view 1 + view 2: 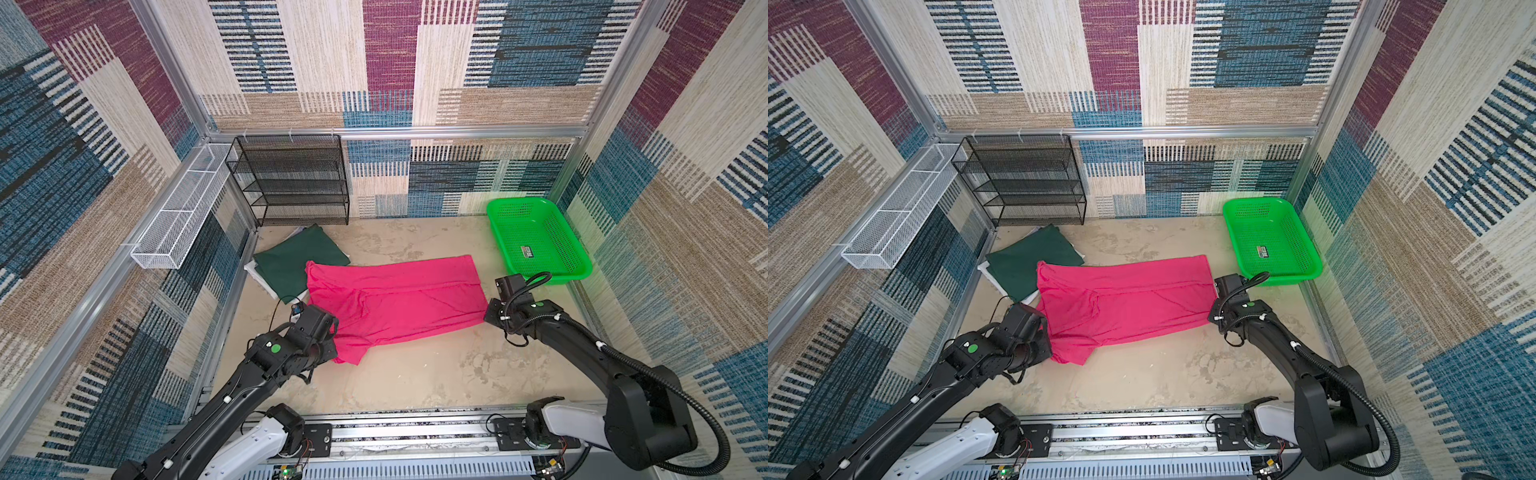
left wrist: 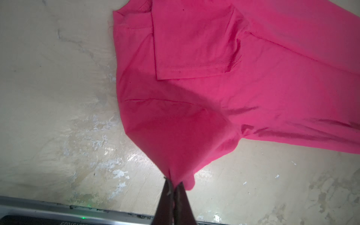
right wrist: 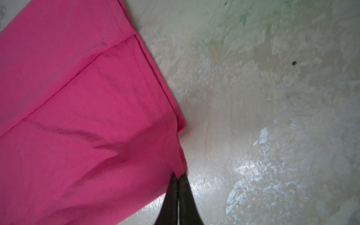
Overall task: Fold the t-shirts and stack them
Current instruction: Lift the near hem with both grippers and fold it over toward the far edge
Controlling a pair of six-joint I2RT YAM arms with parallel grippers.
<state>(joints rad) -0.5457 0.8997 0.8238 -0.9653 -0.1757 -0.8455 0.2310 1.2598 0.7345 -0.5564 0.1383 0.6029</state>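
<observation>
Left gripper [image 2: 174, 184]: jaws pressed together on a bunched corner of the pink shirt [image 2: 214, 87]; the cloth rises in a peak to the fingertips.
Right gripper [image 3: 178, 176]: jaws pressed together on the hem corner at the shirt's other end.
Pink shirt: stretched between the two grippers, most of it flat on the table [image 1: 415, 374]; one sleeve folded over onto the body near the left gripper; a fold line runs along its length away from the right gripper.
Green shirt [image 1: 297, 262]: folded, just beyond the left gripper toward the back wall; the pink shirt's far corner touches its edge.
White shirts [image 1: 259, 277]: under the green shirt, only the edges showing.
Basket [image 1: 540, 232]: just beyond the right gripper, by the back corner, apart from the pink shirt.
Rack [image 1: 291, 183]: black mesh, against the back wall behind the green shirt.
Wire tray [image 1: 178, 224]: white, on the side wall well beyond the left gripper.
</observation>
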